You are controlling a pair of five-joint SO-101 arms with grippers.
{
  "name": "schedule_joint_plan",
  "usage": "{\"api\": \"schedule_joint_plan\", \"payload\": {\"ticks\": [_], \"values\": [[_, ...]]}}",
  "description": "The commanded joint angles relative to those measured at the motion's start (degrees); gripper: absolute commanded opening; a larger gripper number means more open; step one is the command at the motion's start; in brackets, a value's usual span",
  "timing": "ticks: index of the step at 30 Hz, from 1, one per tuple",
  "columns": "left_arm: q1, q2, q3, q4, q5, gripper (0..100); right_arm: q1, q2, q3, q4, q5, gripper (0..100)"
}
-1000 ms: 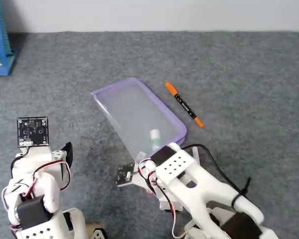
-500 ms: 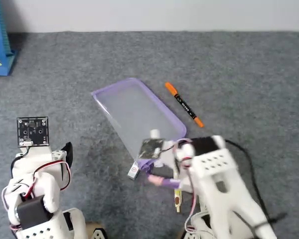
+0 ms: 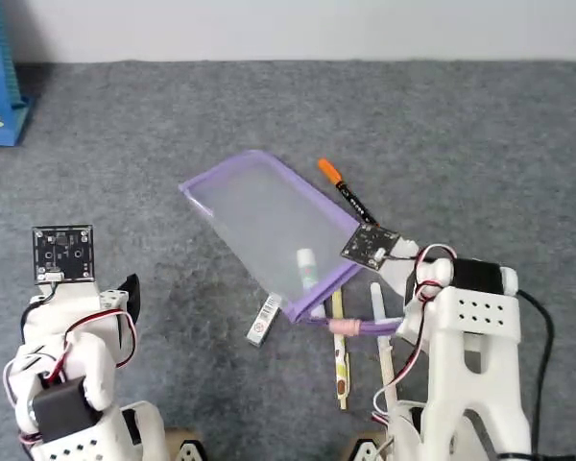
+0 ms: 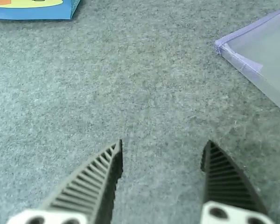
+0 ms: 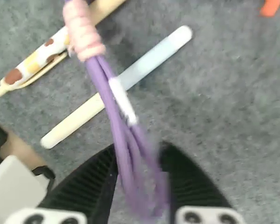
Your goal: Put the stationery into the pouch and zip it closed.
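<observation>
1. High view: the pouch, clear with purple edging, lay flat on the grey carpet. A small white stick lay inside it, near the corner closest to the arms.
2. Right wrist view: the right gripper had its jaws nearly together, pinching the pouch's purple pull cord. A pink bead sat on the cord between gripper and pouch.
3. The patterned pen and cream pen lay outside the pouch, just beside that near corner, crossing under the cord.
4. The orange marker lay outside, just beside the pouch's long edge on the right arm's side.
5. A small labelled piece lay outside, near the same corner, on the left arm's side.
6. Left wrist view: the left gripper had its jaws wide apart and held nothing, over bare carpet apart from the pouch.
</observation>
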Motion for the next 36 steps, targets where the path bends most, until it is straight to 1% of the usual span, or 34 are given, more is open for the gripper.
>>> {"api": "schedule_joint_plan", "payload": {"ticks": [1,4,6,8,11,14,17,23,26,29,34,36], "values": [[0.1,0.4,-0.3,0.4,-0.5,27,0.7,-2.8,-4.3,3.6,0.2,34.4],[0.1,0.4,0.8,-0.1,-0.5,27,-3.6,-6.1,-4.1,5.1,-2.1,33.2],[0.2,0.4,1.4,-0.2,-0.5,27,-9.0,-7.6,-4.1,6.9,-5.1,31.0],[0.2,0.4,1.4,-0.2,-0.5,27,-16.1,-8.6,-4.1,7.9,-9.0,29.0],[0.2,0.4,1.4,-0.2,-0.5,27,-25.9,-8.2,-4.1,5.8,-16.2,27.1],[0.2,0.4,1.4,-0.2,-0.5,27,-31.4,-5.4,-4.0,2.1,-20.9,27.0],[0.1,0.4,1.4,-0.1,-0.5,27,-33.5,0.8,-4.0,-0.6,-22.0,27.0],[0.1,0.4,1.5,0.1,-0.5,27,-33.6,15.6,-4.0,-8.3,-22.2,27.0],[0.1,0.4,1.5,0.1,-0.5,27,-33.6,20.5,-4.1,-11.6,-22.2,27.0],[0.1,0.4,1.9,0.2,-0.5,27,-33.6,23.5,-4.1,-12.1,-21.8,26.3],[0.1,0.4,3.3,-0.2,-0.6,27,-33.6,23.3,-4.4,-12.6,-21.8,14.1],[0.1,0.4,3.3,-0.2,-0.6,27,-33.6,22.4,-4.4,-12.6,-22.1,13.9]]}}
